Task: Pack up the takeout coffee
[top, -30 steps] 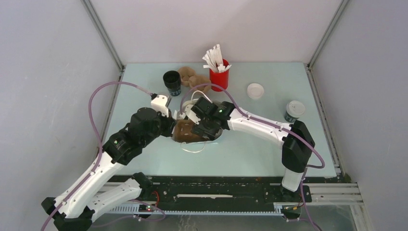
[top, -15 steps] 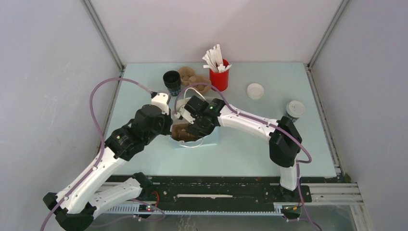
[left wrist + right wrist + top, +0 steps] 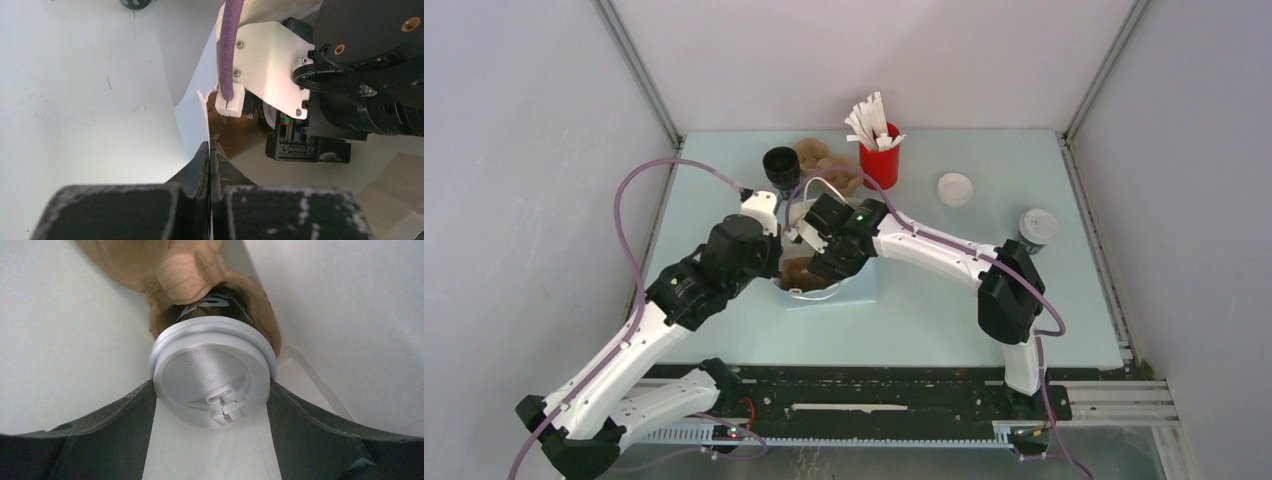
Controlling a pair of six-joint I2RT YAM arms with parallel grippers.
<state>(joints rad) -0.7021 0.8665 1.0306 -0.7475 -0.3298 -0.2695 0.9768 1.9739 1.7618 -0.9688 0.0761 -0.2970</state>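
Observation:
In the right wrist view my right gripper [image 3: 211, 388] is open around the takeout coffee [image 3: 212, 377], its fingers [image 3: 125, 415] on both sides of the round white lid. The dark cup sits in a brown cardboard carrier [image 3: 175, 275] inside the white paper bag [image 3: 75, 340]. In the top view my right gripper [image 3: 824, 265] reaches into the bag [image 3: 859, 285] and hides the cup; the carrier [image 3: 799, 272] partly shows. My left gripper [image 3: 209, 146] is shut on the bag's torn edge [image 3: 192, 115] and holds the mouth up; it also shows in the top view [image 3: 779, 262].
A second lidded cup [image 3: 1036, 228] stands at the right edge. A loose white lid [image 3: 955, 188] lies at the back right. A lidless black cup [image 3: 781, 168], spare brown carriers [image 3: 824, 162] and a red holder of white sticks [image 3: 879, 155] stand just behind the bag.
My right gripper has moved only slightly in the bag with the cup and carrier. The bag mouth now stands up around the carrier. My left gripper has shifted slightly back with the edge.

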